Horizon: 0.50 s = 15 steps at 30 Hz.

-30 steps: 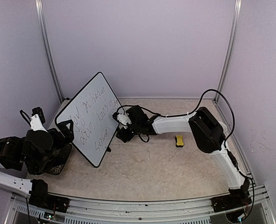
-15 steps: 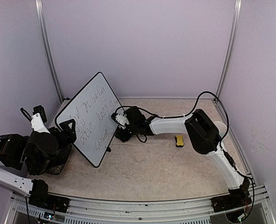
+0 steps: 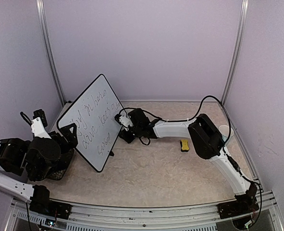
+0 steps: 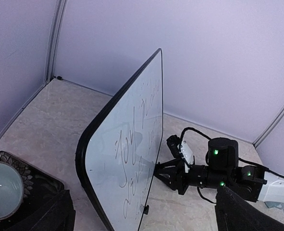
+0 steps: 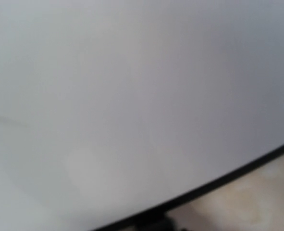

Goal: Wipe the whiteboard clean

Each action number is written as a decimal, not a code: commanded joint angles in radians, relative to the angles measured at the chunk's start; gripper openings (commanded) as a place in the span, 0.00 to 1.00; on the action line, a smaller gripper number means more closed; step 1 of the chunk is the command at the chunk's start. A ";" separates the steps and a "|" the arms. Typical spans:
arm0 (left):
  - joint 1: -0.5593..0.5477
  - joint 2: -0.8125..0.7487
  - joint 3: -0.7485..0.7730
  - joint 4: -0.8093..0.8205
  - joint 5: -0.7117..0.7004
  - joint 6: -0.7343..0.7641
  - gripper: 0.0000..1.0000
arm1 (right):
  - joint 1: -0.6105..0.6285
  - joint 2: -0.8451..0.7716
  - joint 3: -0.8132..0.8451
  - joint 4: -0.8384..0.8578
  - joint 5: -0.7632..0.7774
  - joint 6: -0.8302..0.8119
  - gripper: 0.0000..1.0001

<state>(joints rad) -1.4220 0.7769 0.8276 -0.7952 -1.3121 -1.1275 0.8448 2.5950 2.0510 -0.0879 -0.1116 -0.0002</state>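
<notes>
The whiteboard [image 3: 93, 120] stands tilted on its lower edge at the left, dark handwriting on its face [image 4: 132, 159]. My right gripper [image 3: 121, 126] reaches in from the right, and in the left wrist view its fingertips [image 4: 157, 168] come together on the board's right edge. The right wrist view is filled by the blurred white board [image 5: 132, 96] and its black frame, with no fingers showing. My left gripper [image 3: 68, 134] stands wide open by the board's lower left edge, its fingers [image 4: 242, 211] empty. A small yellow sponge eraser [image 3: 184, 145] lies on the table under the right arm.
A black mesh basket [image 3: 61, 169] holding a pale bowl [image 4: 0, 185] sits at the left, under the left arm. Purple walls close in the marbled table [image 3: 156, 173] on three sides. The right arm's cable loops above its forearm.
The right arm has pushed a little further left to the board's edge and its jaws have narrowed there. The left arm shifted slightly. The board and the eraser have not moved.
</notes>
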 commanded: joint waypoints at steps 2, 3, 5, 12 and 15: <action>-0.008 -0.028 0.007 -0.043 -0.027 -0.027 0.99 | -0.008 0.017 -0.028 0.028 -0.031 -0.001 0.15; -0.008 -0.034 0.002 -0.043 -0.026 -0.035 0.99 | -0.008 0.009 -0.045 0.033 -0.028 0.000 0.10; -0.008 -0.044 -0.004 -0.033 -0.021 -0.033 0.99 | -0.007 -0.014 -0.083 0.043 -0.022 -0.001 0.02; -0.008 -0.019 0.003 -0.181 -0.076 -0.223 0.99 | 0.002 -0.134 -0.275 0.086 0.118 0.001 0.00; -0.008 0.019 0.016 -0.200 -0.093 -0.222 0.99 | 0.003 -0.204 -0.388 0.117 0.218 0.027 0.00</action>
<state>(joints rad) -1.4223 0.7589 0.8253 -0.9096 -1.3560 -1.2827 0.8482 2.4737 1.7893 0.0807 -0.0414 -0.0154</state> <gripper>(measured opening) 0.988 0.086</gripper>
